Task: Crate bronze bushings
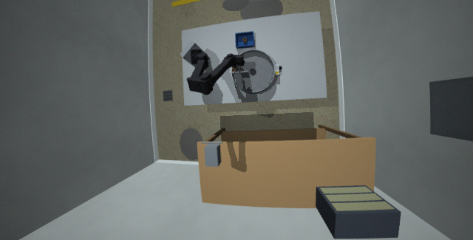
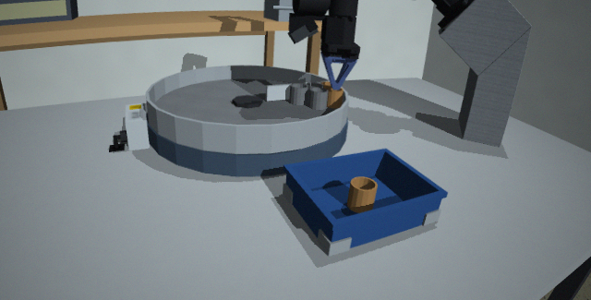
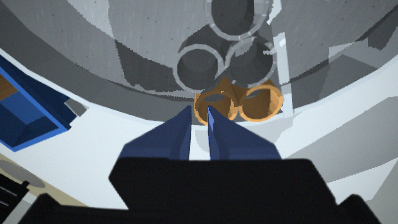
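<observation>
The turning table (image 1: 264, 66) (image 2: 212, 134) (image 3: 155, 25) has a raised rim. Two bronze bushings, one (image 3: 220, 106) to the left and one (image 3: 260, 105) to the right in the wrist view, stand side by side against it. Three steel bushings (image 3: 198, 47) (image 3: 272, 62) (image 3: 232, 38) stand just inward. My gripper (image 2: 337, 88) (image 3: 199, 111) is open by a narrow gap, holding nothing, with its tips at the top of the left bronze bushing, apparently around its near wall. A bronze bushing (image 2: 361, 196) (image 1: 244, 38) stands upright in the blue crate (image 2: 388, 226) (image 3: 37, 139).
A thin pale bar (image 3: 284, 70) crosses the table's rim beside the right bronze bushing. A white control box (image 2: 137, 129) (image 1: 278, 70) sits on the table's far side from the arm. The crate's raised walls stand close to the turning table's rim.
</observation>
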